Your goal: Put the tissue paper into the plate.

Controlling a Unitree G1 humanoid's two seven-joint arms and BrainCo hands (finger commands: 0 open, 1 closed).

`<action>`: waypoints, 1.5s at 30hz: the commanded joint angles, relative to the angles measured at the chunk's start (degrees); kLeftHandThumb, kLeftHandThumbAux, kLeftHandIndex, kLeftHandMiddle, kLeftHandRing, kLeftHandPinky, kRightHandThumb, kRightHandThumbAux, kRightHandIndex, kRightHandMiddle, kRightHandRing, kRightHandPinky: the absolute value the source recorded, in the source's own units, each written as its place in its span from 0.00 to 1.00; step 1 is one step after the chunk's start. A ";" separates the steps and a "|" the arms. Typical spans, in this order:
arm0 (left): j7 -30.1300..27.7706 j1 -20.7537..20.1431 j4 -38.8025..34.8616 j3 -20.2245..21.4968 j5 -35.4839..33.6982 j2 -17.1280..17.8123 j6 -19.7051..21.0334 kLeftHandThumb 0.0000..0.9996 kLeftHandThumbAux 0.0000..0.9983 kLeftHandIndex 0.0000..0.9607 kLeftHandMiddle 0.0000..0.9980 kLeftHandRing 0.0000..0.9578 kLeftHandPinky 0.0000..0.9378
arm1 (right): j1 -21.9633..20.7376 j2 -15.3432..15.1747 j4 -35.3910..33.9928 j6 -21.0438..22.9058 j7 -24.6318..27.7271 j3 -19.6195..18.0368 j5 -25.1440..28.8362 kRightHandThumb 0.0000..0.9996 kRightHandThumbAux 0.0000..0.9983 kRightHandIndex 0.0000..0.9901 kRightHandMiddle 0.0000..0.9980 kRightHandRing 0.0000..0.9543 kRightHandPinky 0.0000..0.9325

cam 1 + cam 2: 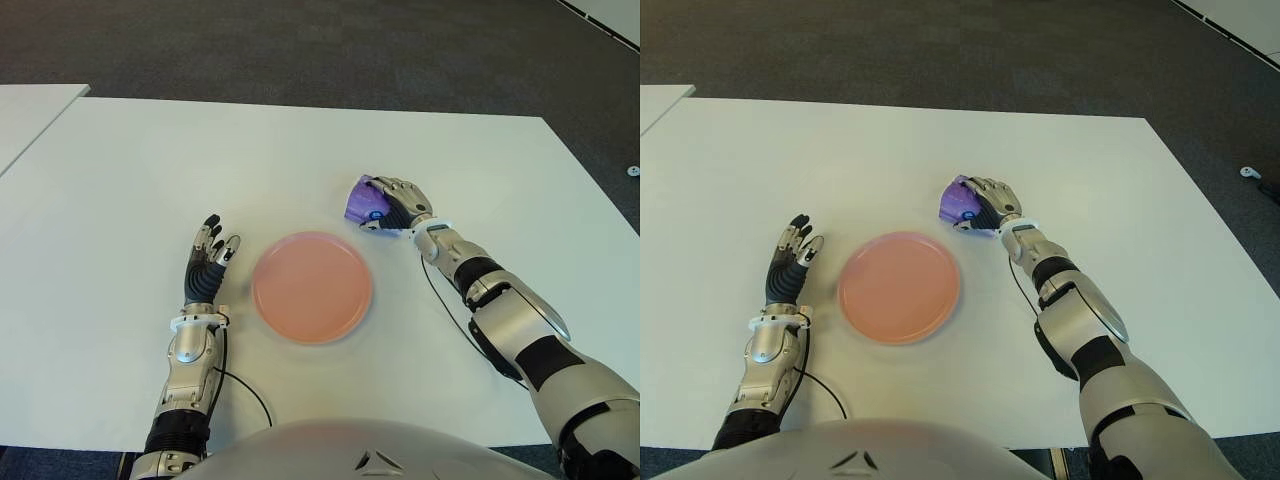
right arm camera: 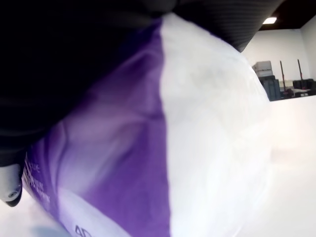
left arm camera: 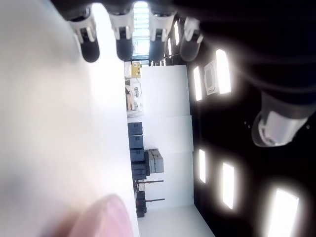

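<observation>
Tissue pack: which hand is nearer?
Right. The right hand is closing on the tissue pack, beyond the plate; the left hand is open across the plate.

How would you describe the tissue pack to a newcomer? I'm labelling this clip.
On the white table, find the round pink plate near the robot. Just beyond its far right edge, the right robot hand is closing around the tissue pack, the only purple-and-white thing there; the left robot hand shows left of the plate.

One tissue pack [image 1: 362, 201], one plate [image 1: 311, 287], two hands.
</observation>
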 commanded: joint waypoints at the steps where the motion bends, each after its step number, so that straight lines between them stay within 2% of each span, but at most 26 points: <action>1: 0.08 2.71 3.11 0.49 -0.24 -0.06 2.71 0.00 0.46 0.00 0.00 0.00 0.00 | 12.30 4.27 4.60 0.80 9.69 2.00 -1.27 0.70 0.46 0.49 0.49 0.46 0.44; 2: 0.10 2.72 3.09 0.49 -0.23 -0.05 2.75 0.00 0.46 0.00 0.00 0.00 0.00 | 12.39 4.34 4.56 0.85 9.48 1.78 -0.96 0.72 0.45 0.52 0.52 0.49 0.46; 3: 0.10 2.80 3.00 0.49 -0.22 -0.05 2.78 0.00 0.46 0.00 0.00 0.00 0.00 | 12.47 4.37 4.53 0.87 9.30 1.63 -0.73 0.73 0.54 0.49 0.58 0.57 0.55; 4: 0.12 2.85 2.90 0.50 -0.23 -0.06 2.89 0.00 0.46 0.00 0.00 0.00 0.00 | 12.93 4.61 4.52 1.12 8.73 1.20 -0.27 0.73 0.57 0.48 0.60 0.60 0.58; 5: 0.12 2.92 2.80 0.51 -0.25 -0.07 2.96 0.00 0.46 0.00 0.00 0.00 0.00 | 13.27 4.79 4.52 1.31 8.33 0.91 0.03 0.73 0.62 0.47 0.65 0.67 0.66; 8: 0.21 3.04 2.59 0.56 -0.29 -0.11 3.32 0.00 0.46 0.00 0.00 0.00 0.00 | 15.25 6.58 4.44 2.52 6.84 -2.81 3.87 0.74 0.68 0.45 0.75 0.78 0.81; 12: 0.21 3.19 2.45 0.59 -0.33 -0.14 3.44 0.00 0.46 0.00 0.00 0.00 0.00 | 15.90 7.86 3.93 2.09 5.59 -5.53 6.70 0.75 0.70 0.45 0.84 0.86 0.91; 16: 0.12 3.32 2.22 0.57 -0.36 -0.10 3.44 0.00 0.46 0.00 0.00 0.00 0.00 | 16.20 8.24 3.45 1.02 3.62 -6.56 7.58 0.75 0.71 0.45 0.88 0.91 0.94; 20: -0.05 3.37 2.09 0.50 -0.44 -0.07 3.54 0.00 0.46 0.00 0.00 0.00 0.00 | 16.24 7.60 2.97 -1.16 -0.25 -5.51 6.05 0.75 0.71 0.44 0.94 0.95 0.96; 24: -0.09 3.32 2.02 0.42 -0.39 -0.04 3.71 0.00 0.46 0.00 0.00 0.00 0.00 | 16.05 7.16 2.80 -1.56 -3.85 -4.20 4.28 0.74 0.71 0.44 0.98 0.97 0.97; 45: -0.05 2.74 2.02 0.17 -0.34 -0.27 4.27 0.00 0.46 0.00 0.00 0.00 0.00 | 14.43 5.50 2.34 -1.03 -16.04 0.91 -1.73 0.74 0.71 0.44 0.98 0.96 0.95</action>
